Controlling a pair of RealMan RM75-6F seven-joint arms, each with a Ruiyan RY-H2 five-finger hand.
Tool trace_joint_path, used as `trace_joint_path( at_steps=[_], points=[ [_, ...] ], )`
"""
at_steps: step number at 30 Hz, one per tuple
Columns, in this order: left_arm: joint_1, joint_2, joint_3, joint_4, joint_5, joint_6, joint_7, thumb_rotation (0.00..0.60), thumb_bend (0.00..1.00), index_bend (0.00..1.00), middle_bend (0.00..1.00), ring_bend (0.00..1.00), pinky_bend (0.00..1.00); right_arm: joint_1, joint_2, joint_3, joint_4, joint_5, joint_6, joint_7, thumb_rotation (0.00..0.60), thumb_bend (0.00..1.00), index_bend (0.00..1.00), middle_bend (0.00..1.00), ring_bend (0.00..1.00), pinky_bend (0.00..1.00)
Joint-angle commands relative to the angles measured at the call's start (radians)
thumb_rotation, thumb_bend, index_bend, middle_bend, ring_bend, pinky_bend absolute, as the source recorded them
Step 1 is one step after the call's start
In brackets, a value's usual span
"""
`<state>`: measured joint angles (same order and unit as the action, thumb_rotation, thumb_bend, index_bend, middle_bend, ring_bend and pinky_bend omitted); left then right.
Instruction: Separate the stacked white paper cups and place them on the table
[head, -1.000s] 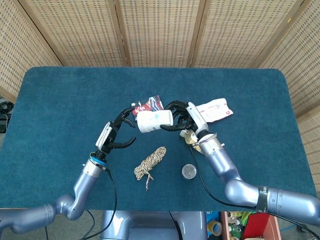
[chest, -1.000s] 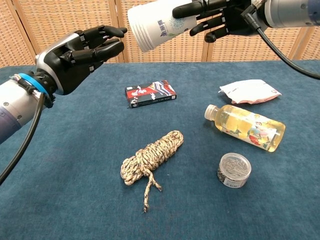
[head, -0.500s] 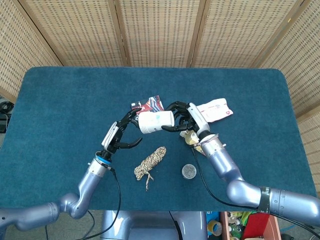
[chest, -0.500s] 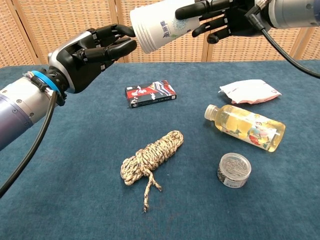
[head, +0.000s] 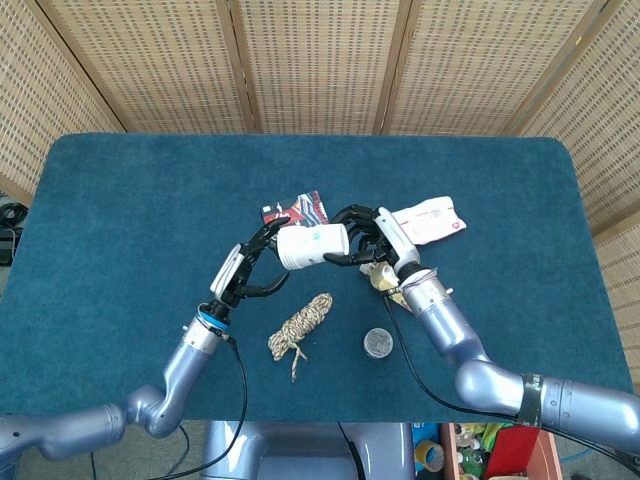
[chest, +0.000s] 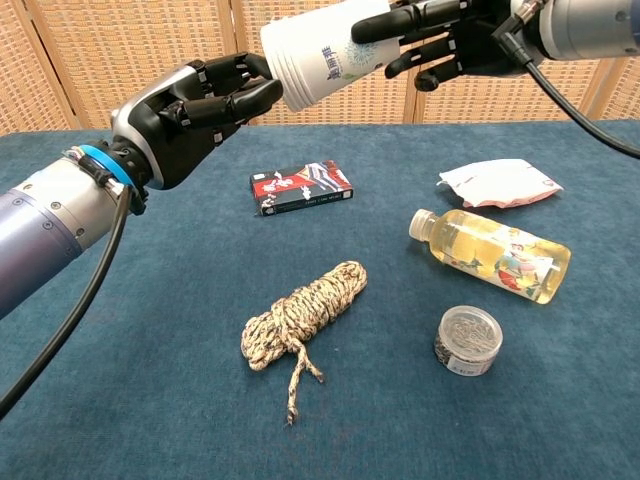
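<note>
You've got the stacked white paper cups (chest: 325, 55) up off the table (head: 120, 220), lying sideways, blue print on the side, base end toward your right, still nested together.

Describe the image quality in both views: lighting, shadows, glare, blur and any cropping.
Head view: even, soft light, only faint shadows on the blue table, everything sharp, no glare. Chest view: also sharp; the stacked white cups are bright but their print stays readable, the bottle shows small highlights, and the right hand is cropped by the top edge.
</note>
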<state>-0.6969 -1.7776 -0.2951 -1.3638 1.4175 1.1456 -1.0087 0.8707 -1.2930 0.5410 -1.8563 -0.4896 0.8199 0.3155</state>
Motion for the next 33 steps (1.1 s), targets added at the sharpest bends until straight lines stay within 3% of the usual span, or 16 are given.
trace_joint_path(
  at_steps=[1,33],
  points=[
    [-0.002,-0.004,-0.002,0.002,-0.003,0.000,0.001,0.600,0.36,0.55,0.13,0.00,0.00,0.000,0.001,-0.001,-0.001,-0.001,0.000,0.000,0.600,0.30,0.75,0.66,0.58,0.80],
    [-0.013,-0.027,-0.013,0.008,-0.026,-0.004,0.030,0.600,0.41,0.62,0.15,0.00,0.00,-0.007,0.019,-0.014,-0.011,-0.010,-0.007,0.007,0.600,0.30,0.75,0.67,0.58,0.80]
  ],
)
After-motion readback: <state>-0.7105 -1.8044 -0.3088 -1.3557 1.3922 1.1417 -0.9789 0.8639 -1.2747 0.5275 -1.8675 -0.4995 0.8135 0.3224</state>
